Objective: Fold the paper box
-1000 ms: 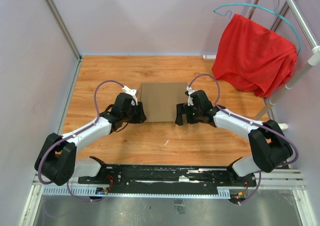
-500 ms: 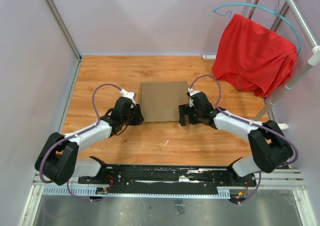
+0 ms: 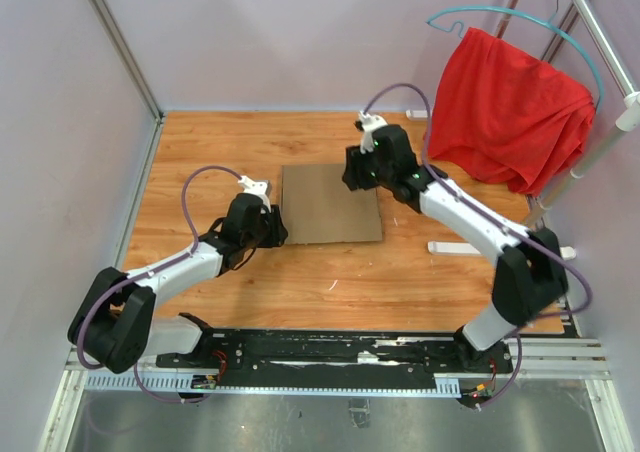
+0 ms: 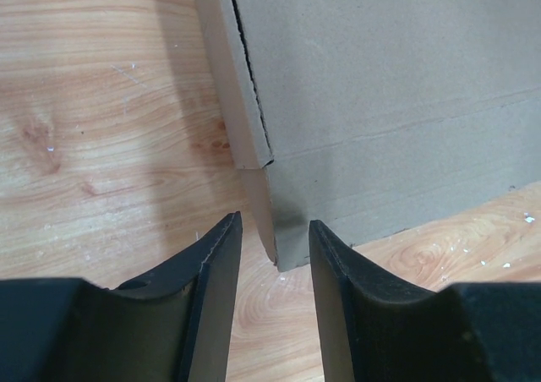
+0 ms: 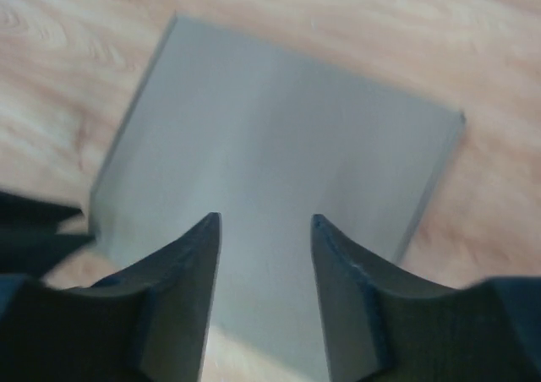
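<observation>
paper box (image 3: 330, 204): brown, lying flat with its lid down, middle of the tabletop (image 3: 400, 282)
left claw (image 4: 275, 230): jaws apart, gripping nothing, low at the box's near left corner
right claw (image 5: 266, 226): jaws apart, empty, raised over the box's far right corner

Top view bright, evenly lit from above; we see only soft, faint shadows under arms on table (image 3: 200, 142), no glare. Left wrist view sharp: we read fibre texture on paper box (image 4: 380, 86), dark shadow on wood along its left edge. Right wrist view blurred all over; we find box washed pale grey, edges smeared, right gripper (image 5: 264, 221) dark, soft-outlined.
</observation>
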`<control>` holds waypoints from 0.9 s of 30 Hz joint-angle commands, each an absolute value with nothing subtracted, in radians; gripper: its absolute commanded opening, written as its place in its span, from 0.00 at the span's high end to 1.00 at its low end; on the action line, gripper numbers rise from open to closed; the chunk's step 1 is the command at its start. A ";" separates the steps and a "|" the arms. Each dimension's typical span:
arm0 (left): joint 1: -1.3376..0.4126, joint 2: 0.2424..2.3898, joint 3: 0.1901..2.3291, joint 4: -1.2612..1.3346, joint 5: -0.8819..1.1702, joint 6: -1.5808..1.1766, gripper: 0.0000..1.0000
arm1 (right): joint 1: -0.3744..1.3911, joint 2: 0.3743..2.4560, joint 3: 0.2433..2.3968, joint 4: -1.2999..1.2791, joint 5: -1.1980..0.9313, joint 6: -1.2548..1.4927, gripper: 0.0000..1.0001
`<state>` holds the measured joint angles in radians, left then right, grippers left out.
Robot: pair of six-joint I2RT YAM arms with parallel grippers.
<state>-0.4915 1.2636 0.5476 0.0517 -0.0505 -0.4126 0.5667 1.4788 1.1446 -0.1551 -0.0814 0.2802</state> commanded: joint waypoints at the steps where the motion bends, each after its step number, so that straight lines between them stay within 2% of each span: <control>1: -0.498 1.239 0.534 0.098 -0.026 -0.380 0.56 | 0.544 1.765 1.426 -0.187 -0.095 0.179 0.45; 2: -0.499 1.243 0.530 0.108 -0.027 -0.374 0.56 | 0.534 1.835 1.500 -0.188 -0.100 0.173 0.38; 4: -0.500 1.249 0.525 0.122 -0.016 -0.374 0.56 | 0.511 1.961 1.641 -0.189 -0.125 0.179 0.34; 10: -0.512 1.275 0.512 0.147 0.002 -0.388 0.56 | 0.428 2.386 2.143 -0.283 -0.285 0.272 0.42; 13: -0.517 1.291 0.509 0.145 0.005 -0.388 0.57 | 0.405 2.533 2.331 -0.358 -0.350 0.295 0.44; 16: -0.530 1.311 0.502 0.155 0.022 -0.401 0.57 | 0.402 2.573 2.359 -0.369 -0.359 0.295 0.45; 27: -0.547 1.424 0.544 0.173 -0.048 -0.409 0.61 | 0.402 2.506 2.174 -0.394 -0.428 0.241 0.47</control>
